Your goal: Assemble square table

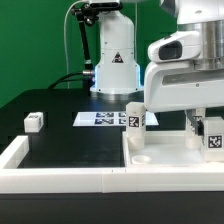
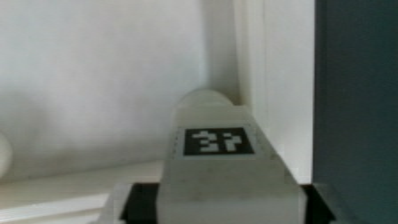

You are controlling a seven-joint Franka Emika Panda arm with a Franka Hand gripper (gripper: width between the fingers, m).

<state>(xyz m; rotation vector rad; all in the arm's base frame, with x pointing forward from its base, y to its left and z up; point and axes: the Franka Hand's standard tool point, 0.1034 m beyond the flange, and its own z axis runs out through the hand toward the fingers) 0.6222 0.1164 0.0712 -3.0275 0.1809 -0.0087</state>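
Note:
The square table's white slab (image 1: 168,152) lies at the front of the exterior view's right, against the rail. My gripper (image 1: 205,128) hangs over its right part, shut on a white tagged leg (image 1: 213,138) held upright just above or on the slab; I cannot tell if it touches. In the wrist view the leg (image 2: 221,140) sits between my black finger pads (image 2: 146,200), with my gripper (image 2: 226,206) over the slab (image 2: 89,90). Another tagged leg (image 1: 134,117) stands at the slab's far left corner. A further small leg (image 1: 34,122) lies on the black surface at the left.
The marker board (image 1: 105,119) lies flat in the middle, before the robot base (image 1: 113,65). A long white rail (image 1: 60,178) borders the front and left of the black surface. A round white shape (image 1: 141,157) shows on the slab's near left.

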